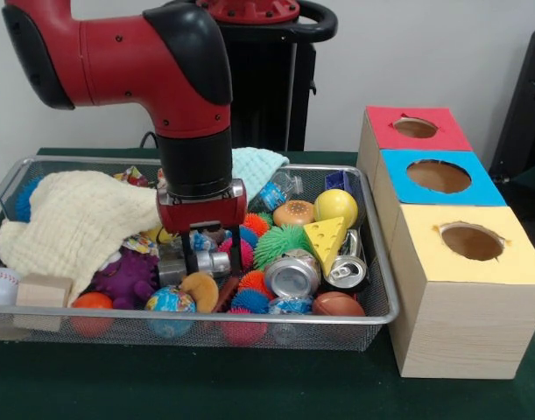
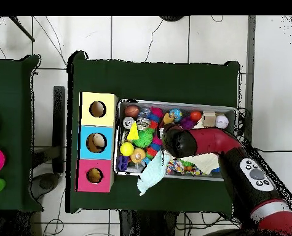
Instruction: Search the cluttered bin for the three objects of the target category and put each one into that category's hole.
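Observation:
The wire mesh bin (image 1: 206, 320) is full of toys, cans and cloths; it also shows in the overhead view (image 2: 179, 103). The red-faced hole (image 1: 415, 128) is the far one on the wooden box, at the bottom of the box row in the overhead view (image 2: 94, 175). My gripper (image 1: 213, 255) reaches down into the bin's middle. It is open, its black fingers (image 1: 190, 254) low over a silver can (image 1: 210, 263) lying on its side. Two crushed silver cans (image 1: 292, 276) (image 1: 346, 269) lie to the right. In the overhead view the arm (image 2: 180, 142) hides the gripper.
The blue-faced hole (image 1: 439, 176) adjoins the red one and the yellow-faced one. A cream cloth (image 1: 74, 219) covers the bin's left part, and a light blue cloth (image 1: 258, 164) drapes over the far rim. A cheese wedge (image 1: 326, 238), green spiky ball (image 1: 280, 243), yellow ball (image 1: 336, 206) and wooden block (image 1: 44, 291) crowd around.

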You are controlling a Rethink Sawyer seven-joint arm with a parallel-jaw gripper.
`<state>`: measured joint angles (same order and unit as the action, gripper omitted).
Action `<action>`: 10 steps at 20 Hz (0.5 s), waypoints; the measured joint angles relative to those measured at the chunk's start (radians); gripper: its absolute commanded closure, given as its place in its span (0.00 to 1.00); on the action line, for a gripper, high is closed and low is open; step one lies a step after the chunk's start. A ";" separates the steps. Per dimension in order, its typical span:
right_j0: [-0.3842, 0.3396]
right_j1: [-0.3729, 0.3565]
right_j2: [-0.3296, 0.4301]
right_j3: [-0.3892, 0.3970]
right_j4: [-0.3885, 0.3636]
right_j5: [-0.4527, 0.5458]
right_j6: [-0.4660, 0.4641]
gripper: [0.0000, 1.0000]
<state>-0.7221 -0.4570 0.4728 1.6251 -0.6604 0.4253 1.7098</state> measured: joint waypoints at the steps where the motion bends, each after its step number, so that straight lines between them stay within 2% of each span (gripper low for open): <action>1: 0.000 0.003 0.000 0.000 0.000 -0.007 0.000 0.00; 10: 0.000 0.008 0.000 0.000 -0.003 -0.032 0.000 0.00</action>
<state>-0.7217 -0.4486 0.4726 1.6252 -0.6633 0.3931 1.7098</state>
